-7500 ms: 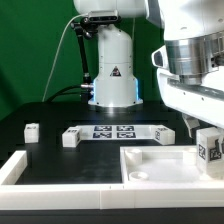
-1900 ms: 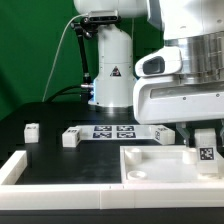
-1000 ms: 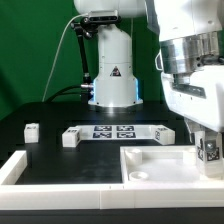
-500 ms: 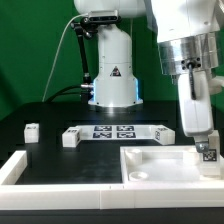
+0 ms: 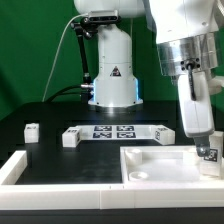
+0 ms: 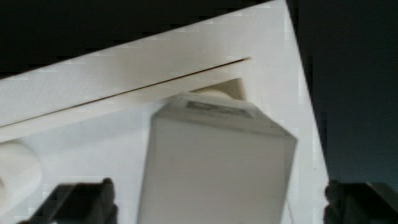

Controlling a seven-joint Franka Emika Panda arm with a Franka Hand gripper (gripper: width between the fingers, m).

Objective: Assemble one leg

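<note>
- Two-finger gripper [image 5: 204, 146] on the white arm: fingers [image 6: 80, 203] open around the leg [image 5: 209, 155], a small white plastic block w/ a black-and-white square tag. Leg stands between the fingertips, not gripped.
- Leg is on the large white square tabletop [image 5: 150, 166], at its corner on the exterior view's right.
- Wrist view: leg [image 6: 222, 150] points away from the cam toward the tabletop corner [image 6: 107, 95], tip near the edge. Leg's tip is in the socket.
- Step in hand, prob.: grip the leg again in the corner socket, then turn it home.
- To do it well: leg upright, tip kept in socket while turning. Turn slow w/ light pressure. No release until each turn is done.
- Risks: tilted leg could jam or slip in the fingers; tabletop may slide or turn w/ the twist.
- Spare leg blocks [image 5: 70, 138] lie well apart on the black table [image 5: 50, 115], so no obstacle.
</note>
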